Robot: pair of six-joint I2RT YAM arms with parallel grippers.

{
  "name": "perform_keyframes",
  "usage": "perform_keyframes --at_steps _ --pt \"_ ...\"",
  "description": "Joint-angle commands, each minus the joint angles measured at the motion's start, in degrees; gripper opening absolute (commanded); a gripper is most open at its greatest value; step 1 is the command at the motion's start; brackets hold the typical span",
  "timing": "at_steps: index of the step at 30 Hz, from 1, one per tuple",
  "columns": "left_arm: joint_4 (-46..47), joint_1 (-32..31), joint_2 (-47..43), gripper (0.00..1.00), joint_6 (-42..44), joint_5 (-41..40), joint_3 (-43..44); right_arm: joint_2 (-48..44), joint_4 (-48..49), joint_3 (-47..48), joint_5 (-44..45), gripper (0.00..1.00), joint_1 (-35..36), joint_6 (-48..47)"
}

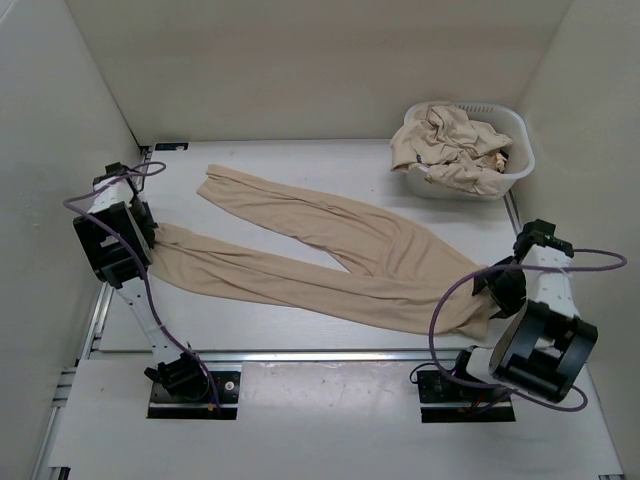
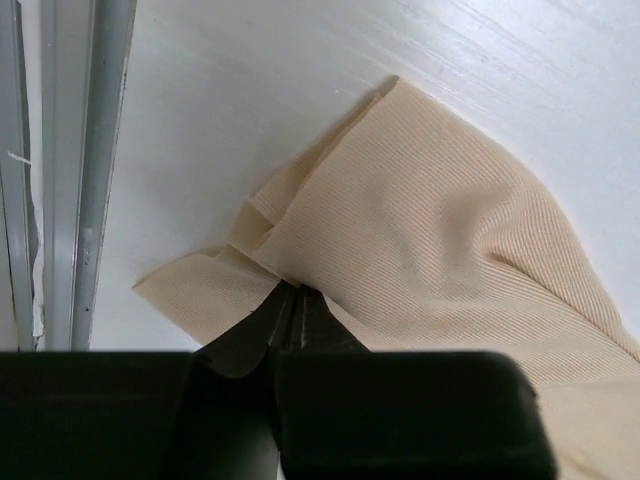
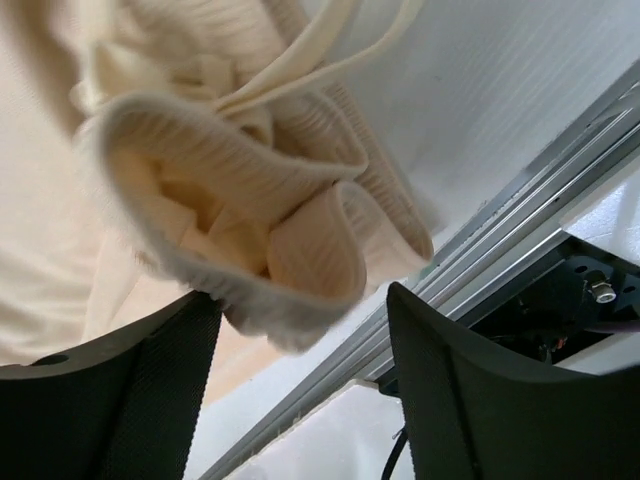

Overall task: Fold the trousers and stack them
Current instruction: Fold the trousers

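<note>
The trousers (image 1: 330,255) lie spread across the desk (image 1: 300,160), legs reaching toward 10 o'clock, waist at 4 o'clock. The left end effector (image 2: 298,300) is pinched tight on a leg cuff at 9 o'clock. The right end effector (image 3: 300,350) stands wide, the bunched waistband hanging between its fingers (image 3: 150,370). More beige cloth fills a white basket (image 1: 515,165) at 1 o'clock.

Beige trousers (image 1: 330,250) spread flat; legs apart

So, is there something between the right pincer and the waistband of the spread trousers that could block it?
Nothing visible does. The right pincer is open, and the bunched waistband of the spread trousers lies directly at its fingers. The left pincer is shut on a leg cuff.
</note>
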Motion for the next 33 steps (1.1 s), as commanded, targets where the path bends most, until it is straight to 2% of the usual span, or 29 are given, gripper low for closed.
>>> perform_keyframes --at_steps 1,2,3,4,5,7,8,12,17,21,23,24,25,28,29,30,33 --pt "1.5 0.4 1.9 0.14 0.0 -1.2 -3.3 5.0 1.7 -0.4 1.8 0.71 -0.1 3.1" --pt "1.5 0.4 1.2 0.14 0.0 -2.6 -3.3 6.4 1.7 -0.4 2.3 0.65 -0.1 3.1" --pt "1.5 0.4 0.5 0.14 0.0 -3.2 -3.3 6.4 1.7 0.2 2.9 0.55 -0.1 3.8" --pt "1.5 0.4 -0.5 0.14 0.0 -3.9 -3.3 6.9 1.7 0.8 2.9 0.32 -0.1 3.8" --pt "1.5 0.4 -2.5 0.14 0.0 -4.5 -3.3 6.9 1.7 1.5 3.7 0.21 -0.1 3.8" --pt "1.5 1.0 -4.6 0.14 0.0 -5.5 -1.3 6.9 0.5 5.3 4.2 0.04 -0.1 3.8" --pt "0.9 1.0 -5.6 0.14 0.0 -6.3 -0.7 7.5 -0.2 7.0 4.8 0.0 -0.1 3.8" --pt "-0.5 1.0 -11.0 0.14 0.0 -7.6 1.7 8.8 -4.2 15.5 5.3 0.0 -0.1 2.5" --pt "-1.2 1.0 -12.7 0.14 0.0 -8.8 7.4 10.7 -5.5 26.6 3.1 0.0 -0.1 0.7" --pt "-5.9 0.3 -7.8 0.14 0.0 -9.8 22.3 16.8 -8.1 38.5 -0.8 0.0 -0.1 -0.5" --pt "-8.1 0.3 -7.3 0.14 0.0 -10.4 29.7 16.8 -10.2 41.4 -1.3 0.0 -0.1 -1.0" --pt "-8.6 0.3 -8.0 0.14 0.0 -10.4 29.7 16.8 -10.8 42.1 -1.3 0.0 -0.1 -1.0" --pt "-8.6 0.3 -10.6 0.14 0.0 -10.4 28.0 15.2 -11.4 42.1 -0.7 0.0 -0.1 -1.6" --pt "-7.5 0.9 -16.8 0.14 0.0 -10.4 16.0 8.1 -12.1 33.0 -0.7 0.0 -2.6 -1.6" --pt "-7.5 1.9 -18.3 0.14 0.0 -10.4 9.6 6.1 -12.1 29.4 -1.7 0.0 -4.6 -2.2" --pt "-6.8 2.5 -19.3 0.14 0.0 -10.4 6.8 2.1 -12.1 22.1 -1.7 0.0 -5.5 -2.2" --pt "-6.2 5.1 -21.3 0.14 0.0 -9.8 -1.7 -4.6 -12.1 9.5 -1.7 0.0 -6.1 -2.2"
